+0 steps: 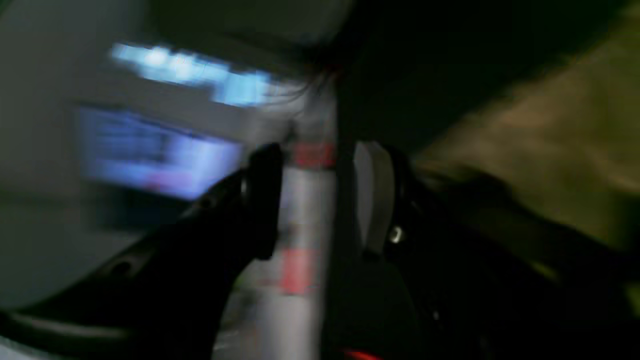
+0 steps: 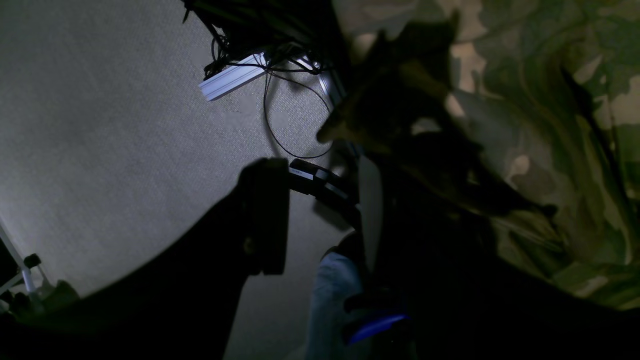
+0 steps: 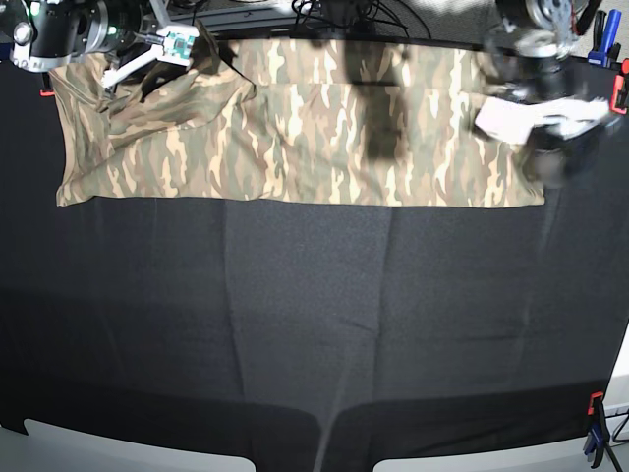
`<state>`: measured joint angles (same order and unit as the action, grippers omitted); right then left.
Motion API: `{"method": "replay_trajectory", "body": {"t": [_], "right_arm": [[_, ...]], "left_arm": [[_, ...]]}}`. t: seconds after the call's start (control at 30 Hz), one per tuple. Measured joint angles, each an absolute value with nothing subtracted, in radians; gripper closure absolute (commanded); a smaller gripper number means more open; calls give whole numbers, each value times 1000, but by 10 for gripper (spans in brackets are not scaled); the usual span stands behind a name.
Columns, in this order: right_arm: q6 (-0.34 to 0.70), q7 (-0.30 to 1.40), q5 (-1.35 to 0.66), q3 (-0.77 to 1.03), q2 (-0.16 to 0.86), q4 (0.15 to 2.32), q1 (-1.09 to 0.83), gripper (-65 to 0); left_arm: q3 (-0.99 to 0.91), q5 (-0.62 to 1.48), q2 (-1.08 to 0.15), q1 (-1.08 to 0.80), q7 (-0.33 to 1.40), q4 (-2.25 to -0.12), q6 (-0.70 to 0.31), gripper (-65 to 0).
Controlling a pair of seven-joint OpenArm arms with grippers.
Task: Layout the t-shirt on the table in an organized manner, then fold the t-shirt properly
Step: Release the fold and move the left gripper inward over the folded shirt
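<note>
Along the tabletop's point(image 3: 295, 324) far edge the t-shirt point(image 3: 295, 147) lies spread in a wide band, clamps point(image 3: 601, 44) at the right corner. The right end effector point(image 2: 320, 210) stands apart beside bunched cloth at the far-left corner; the left end effector point(image 1: 315, 200), blurred, stands apart, empty, over the shirt's right end.

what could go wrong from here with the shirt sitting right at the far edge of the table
1. The t-shirt lies along the far edge of the table, so a tug from either arm could drag it off the back.
2. The right gripper has bunched cloth beside its jaws; lifting may wrinkle that end further.
3. The left gripper is motion-blurred near the other end; a fast sweep could snag or flip the hem.
</note>
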<state>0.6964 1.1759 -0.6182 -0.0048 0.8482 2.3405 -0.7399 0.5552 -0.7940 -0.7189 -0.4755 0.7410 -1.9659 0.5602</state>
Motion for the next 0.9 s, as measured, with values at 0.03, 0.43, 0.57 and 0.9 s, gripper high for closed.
{"method": "replay_trajectory", "body": {"t": [0.03,0.43,0.57,0.9], "right_arm": [[697,1176,-619,-5,849,2341,-739,-225],[696,1084,-348,-6,849,2341,-747,-225],[697,1071,-264,-6,875,2341,-783,-225],[697,856,-105,-6,989,2336,-802,-223]], "left_arm": [[556,-665,-717,-454,719,-1963,493,-219],[556,-104,-670,-262,724,-1962,319,-220],[555,-107,-620,-271,730,-1963,310,-219],[555,-112,-574,-273,732,-1963,310,-219]]}}
